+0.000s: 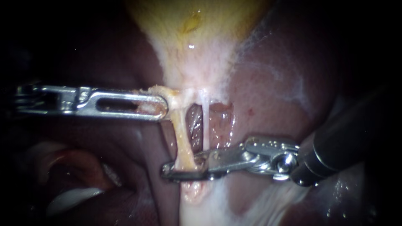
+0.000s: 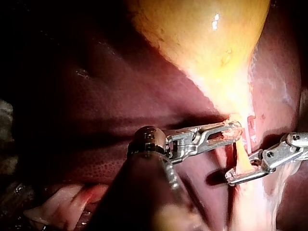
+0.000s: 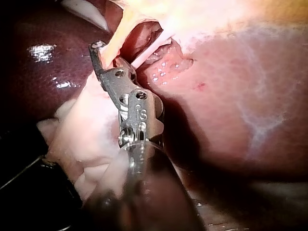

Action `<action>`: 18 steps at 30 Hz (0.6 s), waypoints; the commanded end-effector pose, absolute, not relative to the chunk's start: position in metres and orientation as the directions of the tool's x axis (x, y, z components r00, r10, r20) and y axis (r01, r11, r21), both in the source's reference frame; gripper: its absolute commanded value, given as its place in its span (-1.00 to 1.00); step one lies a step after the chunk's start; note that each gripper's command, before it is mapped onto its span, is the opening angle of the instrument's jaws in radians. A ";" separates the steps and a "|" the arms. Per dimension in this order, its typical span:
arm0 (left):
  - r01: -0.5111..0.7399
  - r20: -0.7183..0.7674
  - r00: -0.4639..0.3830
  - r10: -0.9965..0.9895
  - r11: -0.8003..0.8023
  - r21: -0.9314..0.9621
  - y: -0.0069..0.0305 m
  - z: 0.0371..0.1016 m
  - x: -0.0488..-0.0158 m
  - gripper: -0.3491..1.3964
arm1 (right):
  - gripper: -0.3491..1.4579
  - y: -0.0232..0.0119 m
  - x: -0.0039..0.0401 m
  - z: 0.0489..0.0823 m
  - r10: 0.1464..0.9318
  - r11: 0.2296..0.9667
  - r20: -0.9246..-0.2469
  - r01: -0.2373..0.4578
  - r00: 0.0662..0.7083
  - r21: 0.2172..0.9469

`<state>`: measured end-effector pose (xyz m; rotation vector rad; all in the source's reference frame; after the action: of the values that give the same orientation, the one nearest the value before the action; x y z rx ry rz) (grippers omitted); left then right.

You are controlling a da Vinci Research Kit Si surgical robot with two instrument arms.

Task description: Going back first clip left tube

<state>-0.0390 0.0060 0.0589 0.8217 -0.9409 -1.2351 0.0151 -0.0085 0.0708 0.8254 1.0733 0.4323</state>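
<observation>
Left tube (image 1: 181, 134) in right instrument (image 1: 169, 171) jaws; right tube (image 1: 205, 121) beside

Gallbladder (image 1: 197, 25) yellow, fading white at neck; liver (image 1: 272, 96) maroon, finely stippled, whitish streaks at right; left tube (image 1: 183, 142) tan, right tube (image 1: 205, 125) white.

Left instrument (image 1: 161, 106) is reaching in level from the frame's left edge, its jaws clamping tissue (image 1: 156, 89) near centre; right instrument (image 1: 184, 170) is slanting down and in from the right, wrist bending, tip lying low at centre
</observation>
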 end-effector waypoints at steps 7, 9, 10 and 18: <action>0.394 0.137 0.074 -0.988 0.155 0.906 0.0060 0.0589 -0.0390 -1.00 | -0.79 -0.0086 0.0152 0.0710 0.648 0.651 -0.622 0.105 0.439 0.752; 0.395 0.137 0.074 -0.988 0.155 0.906 0.0060 0.0589 -0.0390 -1.00 | -0.47 -0.0084 0.0153 0.0711 0.609 0.691 -0.665 0.123 0.433 0.713; 0.395 0.137 0.074 -0.988 0.155 0.906 0.0060 0.0589 -0.0390 -1.00 | -0.28 -0.0083 0.0154 0.0712 0.587 0.709 -0.685 0.133 0.432 0.692; 0.397 0.138 0.072 -0.988 0.155 0.905 0.0059 0.0589 -0.0390 -1.00 | -0.07 -0.0077 0.0153 0.0719 0.537 0.776 -0.747 0.119 0.392 0.619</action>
<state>-0.0390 0.0059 0.0589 0.8184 -0.9414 -1.2368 0.0152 -0.0077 0.0719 0.6556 1.1576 0.2907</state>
